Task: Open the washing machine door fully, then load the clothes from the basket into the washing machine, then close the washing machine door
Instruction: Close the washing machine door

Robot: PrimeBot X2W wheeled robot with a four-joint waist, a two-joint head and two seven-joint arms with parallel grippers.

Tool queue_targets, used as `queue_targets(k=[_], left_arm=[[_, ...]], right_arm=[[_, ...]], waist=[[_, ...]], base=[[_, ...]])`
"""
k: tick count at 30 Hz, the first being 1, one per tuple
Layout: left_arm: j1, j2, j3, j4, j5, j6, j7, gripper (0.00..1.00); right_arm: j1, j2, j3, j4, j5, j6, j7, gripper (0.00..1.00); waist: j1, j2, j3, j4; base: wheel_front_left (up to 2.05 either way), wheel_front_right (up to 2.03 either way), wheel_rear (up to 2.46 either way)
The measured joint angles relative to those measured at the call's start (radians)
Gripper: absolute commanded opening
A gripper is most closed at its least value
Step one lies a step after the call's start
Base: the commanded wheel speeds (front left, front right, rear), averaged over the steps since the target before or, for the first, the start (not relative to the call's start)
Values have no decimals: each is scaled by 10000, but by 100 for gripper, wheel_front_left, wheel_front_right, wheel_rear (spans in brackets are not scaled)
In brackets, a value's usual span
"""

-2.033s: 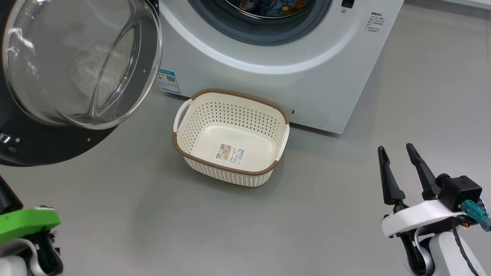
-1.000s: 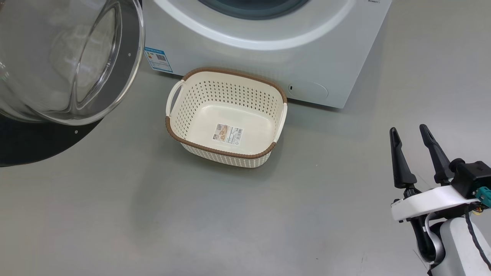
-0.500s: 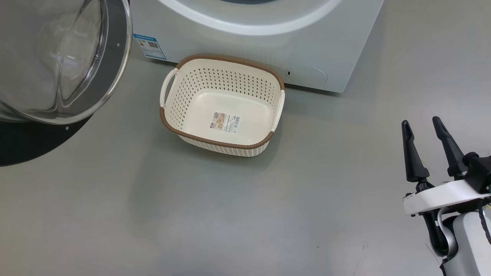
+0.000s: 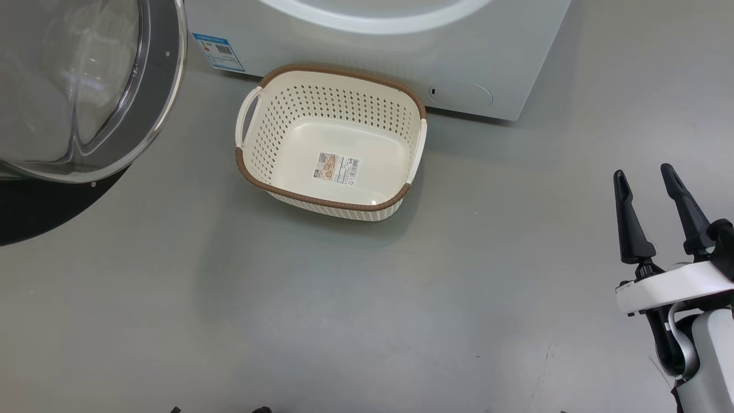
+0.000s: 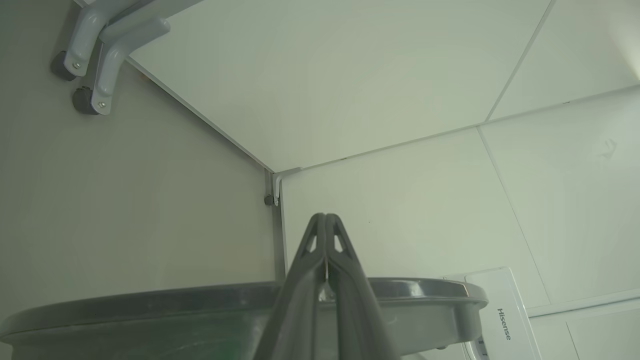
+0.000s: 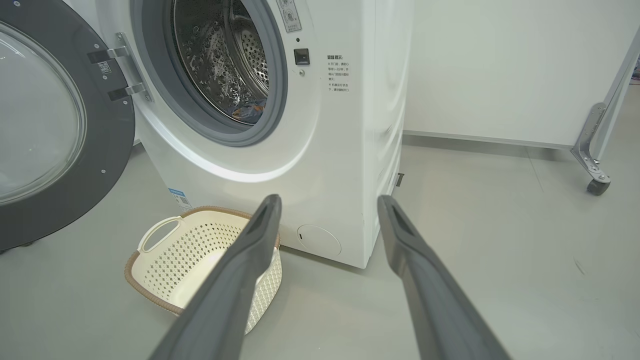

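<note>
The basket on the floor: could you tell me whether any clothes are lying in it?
No, the basket is empty, with only its barcode sticker on the bare cream bottom.

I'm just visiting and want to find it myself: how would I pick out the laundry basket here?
Find the big white front-loading washing machine, its round black-rimmed door standing open. On the grey floor at its foot sits the basket. It is the cream perforated plastic tub with a brown woven rim, side handles and a barcode sticker inside.
</note>
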Motion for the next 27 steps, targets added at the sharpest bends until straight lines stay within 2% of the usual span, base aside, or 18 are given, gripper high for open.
queue_targets(k=[27], left_arm=[[-11, -13, -236, 731, 6, 130, 182, 0]], right_arm=[[-128, -360, 17, -94, 221, 0, 0, 100]], waist=[[0, 0, 537, 24]], base=[[0, 0, 0]])
